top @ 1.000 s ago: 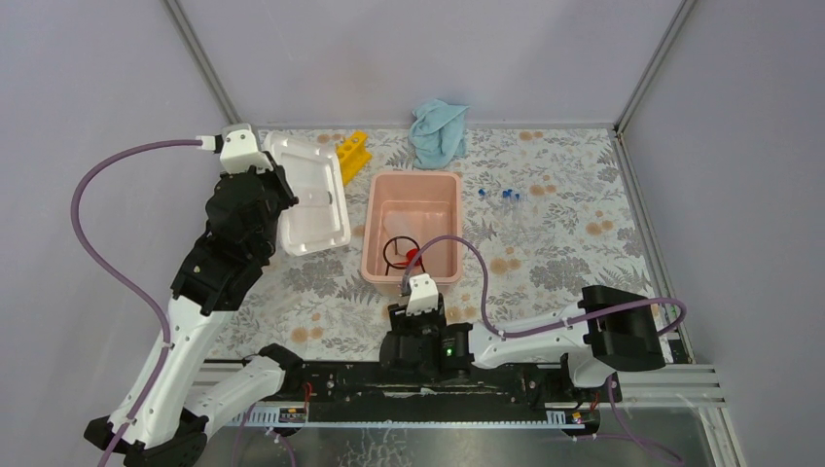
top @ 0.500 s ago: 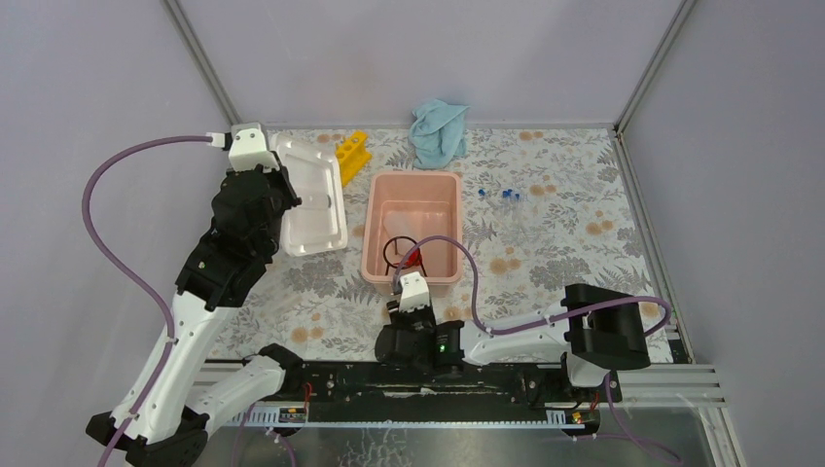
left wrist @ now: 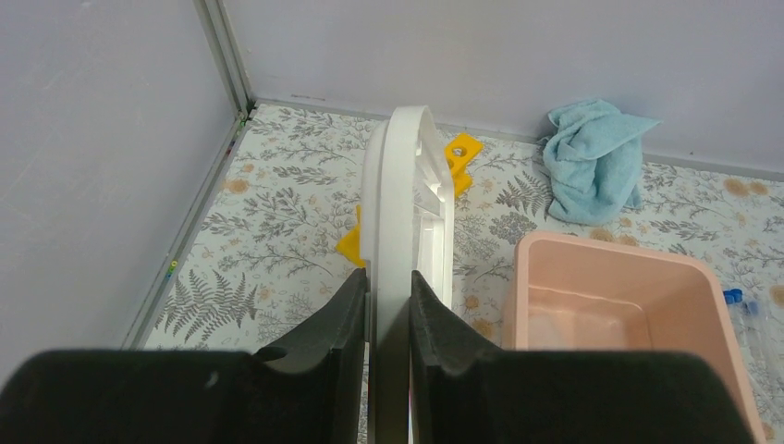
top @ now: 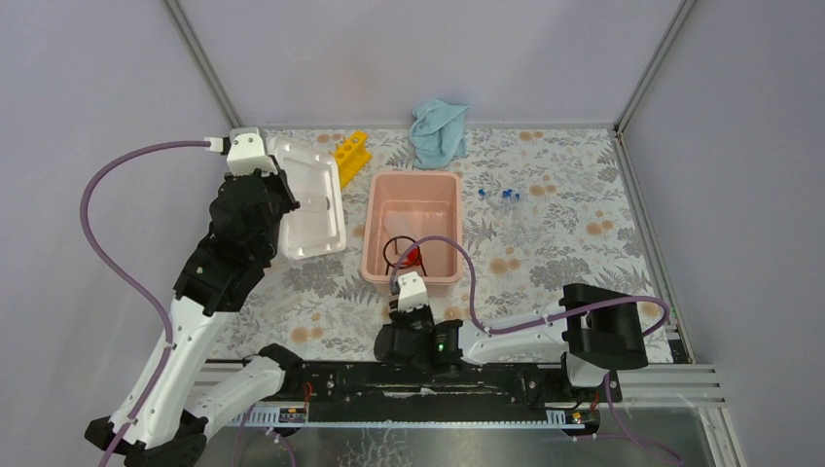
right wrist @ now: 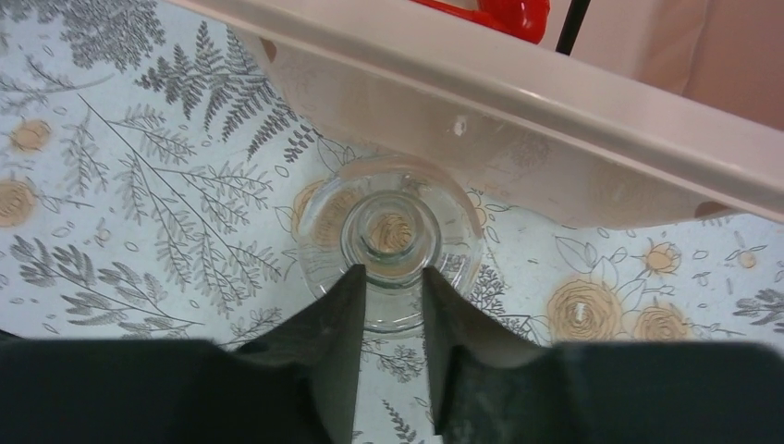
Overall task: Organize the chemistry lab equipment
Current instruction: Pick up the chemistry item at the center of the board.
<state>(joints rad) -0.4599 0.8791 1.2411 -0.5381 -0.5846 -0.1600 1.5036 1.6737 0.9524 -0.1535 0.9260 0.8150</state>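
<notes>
Floral-patterned table [top: 564, 243] fills the floor of a pale-walled enclosure, with a pink rectangular plastic tub [top: 412, 176] at the centre of the overhead frame. From the lower left the left arm climbs up the frame, bent at the elbow, its wrist over the table's left part. The left gripper [left wrist: 389, 277] has its fingers [left wrist: 340, 314] pinching the edge of a white rectangular plastic lid [top: 313, 199], which the wrist view sees edge-on. Beyond the lid, toward upper centre, lies a long yellow plastic test-tube rack [top: 352, 153], and a crumpled light-blue cloth [top: 437, 130] sits by the back wall. The right arm lies low along the bottom of the frame, reaching leftward from its base at lower right, its wrist turned up the frame toward the tub's near wall. The right gripper [right wrist: 393, 277] has its fingers [right wrist: 344, 314] drawn in close on either side of the neck of a clear round glass flask [right wrist: 393, 231] just beside that wall; whether they press on the glass I cannot tell. Inside the tub's near end are a black wire ring with stem [top: 399, 251] and a clear red-spouted bottle [top: 416, 256]. Tiny blue-capped clear tubes [top: 506, 195] lie on the table right of the tub.
</notes>
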